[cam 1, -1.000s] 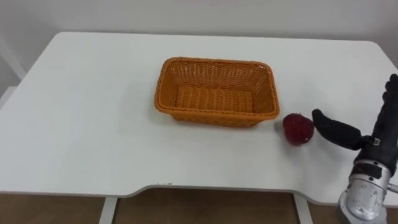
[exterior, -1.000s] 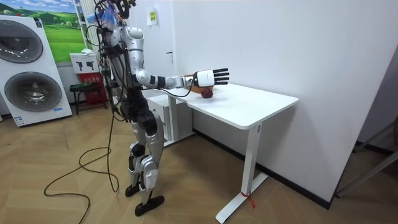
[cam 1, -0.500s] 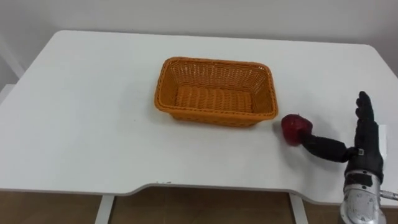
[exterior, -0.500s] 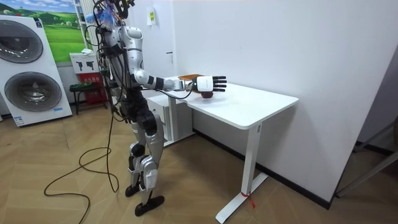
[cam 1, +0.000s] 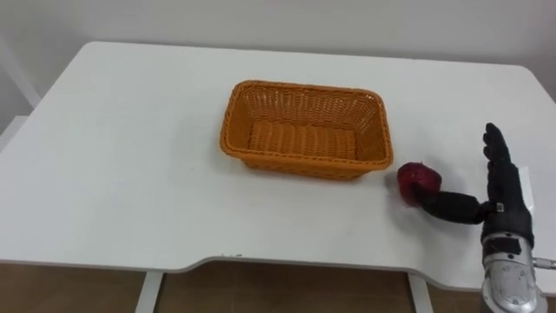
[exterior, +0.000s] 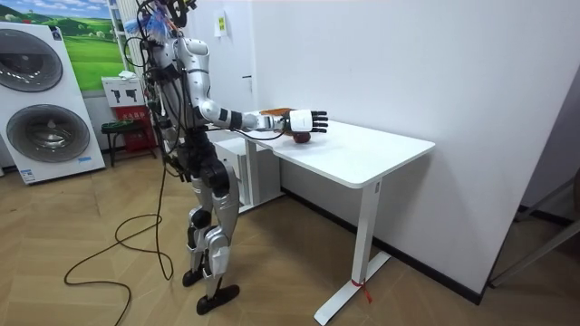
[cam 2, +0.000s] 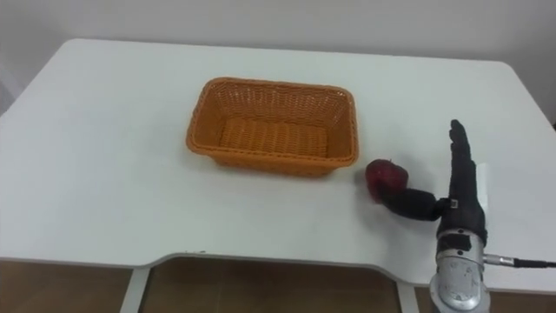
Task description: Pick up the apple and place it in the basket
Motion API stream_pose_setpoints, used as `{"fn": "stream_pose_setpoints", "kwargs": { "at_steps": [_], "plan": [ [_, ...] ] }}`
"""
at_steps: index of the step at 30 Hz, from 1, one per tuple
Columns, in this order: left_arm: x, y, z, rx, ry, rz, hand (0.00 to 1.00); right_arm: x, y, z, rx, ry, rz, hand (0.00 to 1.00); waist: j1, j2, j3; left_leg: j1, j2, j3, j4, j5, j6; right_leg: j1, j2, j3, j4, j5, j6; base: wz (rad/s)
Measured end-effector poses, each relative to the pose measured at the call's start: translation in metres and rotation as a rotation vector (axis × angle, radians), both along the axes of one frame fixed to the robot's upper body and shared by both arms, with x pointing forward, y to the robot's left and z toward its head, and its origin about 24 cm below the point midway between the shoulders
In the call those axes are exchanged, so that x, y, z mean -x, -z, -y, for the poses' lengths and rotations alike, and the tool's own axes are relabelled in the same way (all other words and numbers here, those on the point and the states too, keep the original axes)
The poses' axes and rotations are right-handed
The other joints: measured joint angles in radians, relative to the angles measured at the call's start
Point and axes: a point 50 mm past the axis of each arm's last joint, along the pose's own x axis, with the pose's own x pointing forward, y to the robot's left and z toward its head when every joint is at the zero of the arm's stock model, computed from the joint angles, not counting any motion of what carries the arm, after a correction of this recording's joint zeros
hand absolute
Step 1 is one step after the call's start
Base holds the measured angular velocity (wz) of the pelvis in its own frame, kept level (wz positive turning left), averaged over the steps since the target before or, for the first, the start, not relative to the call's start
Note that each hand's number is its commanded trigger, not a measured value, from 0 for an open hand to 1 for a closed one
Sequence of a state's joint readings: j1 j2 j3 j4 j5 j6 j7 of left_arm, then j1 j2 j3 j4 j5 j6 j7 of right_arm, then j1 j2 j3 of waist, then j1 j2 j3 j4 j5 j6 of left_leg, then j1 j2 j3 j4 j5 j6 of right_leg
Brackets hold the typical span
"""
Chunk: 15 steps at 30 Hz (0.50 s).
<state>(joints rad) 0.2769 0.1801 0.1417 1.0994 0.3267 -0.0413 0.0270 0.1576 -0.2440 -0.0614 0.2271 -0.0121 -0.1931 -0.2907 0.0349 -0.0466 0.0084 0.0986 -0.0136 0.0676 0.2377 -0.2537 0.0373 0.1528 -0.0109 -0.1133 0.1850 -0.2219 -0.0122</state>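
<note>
Red apple [cam 1: 419, 181] sat on the white surface [cam 1: 130, 174], just right of the orange wicker basket [cam 1: 300, 165]. My right robot hand [cam 1: 504, 207] was open, thumb touching it; I judged the fingers needed wrapping round before closing.

My right hand [cam 2: 461, 207] is low over the right side of the surface [cam 2: 104, 174], fingers straight and pointing away from me, thumb stretched out to the left. The thumb's tip touches the near side of the apple [cam 2: 387, 178], which sits just left of the hand. The basket [cam 2: 261, 162] stands farther left and beyond, near the apple but apart from it.
</note>
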Motion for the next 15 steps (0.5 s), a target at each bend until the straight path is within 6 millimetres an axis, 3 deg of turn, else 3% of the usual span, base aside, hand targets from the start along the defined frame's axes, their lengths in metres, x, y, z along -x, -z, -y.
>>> {"fn": "stream_pose_setpoints", "kwargs": {
  "at_steps": [7,15],
  "plan": [
    [-0.0001,-0.0001,-0.0007,0.015,0.005,-0.005,0.0,-0.0059,0.0024,0.0005,-0.003,-0.048,-0.029,0.0,0.001,-0.019,-0.0004,-0.001,0.0,-0.013,0.001,0.0,0.0,0.004,-0.002,-0.012,-0.001,0.0,0.0,0.05],
    [0.0001,-0.0018,-0.0064,0.016,0.014,-0.013,0.0,-0.0075,0.0017,0.0042,0.019,-0.093,-0.056,0.0,0.01,-0.021,-0.0013,-0.004,-0.001,-0.022,0.002,0.0,0.0,0.005,-0.002,-0.028,-0.001,0.0,0.0,0.03]
  ]
}}
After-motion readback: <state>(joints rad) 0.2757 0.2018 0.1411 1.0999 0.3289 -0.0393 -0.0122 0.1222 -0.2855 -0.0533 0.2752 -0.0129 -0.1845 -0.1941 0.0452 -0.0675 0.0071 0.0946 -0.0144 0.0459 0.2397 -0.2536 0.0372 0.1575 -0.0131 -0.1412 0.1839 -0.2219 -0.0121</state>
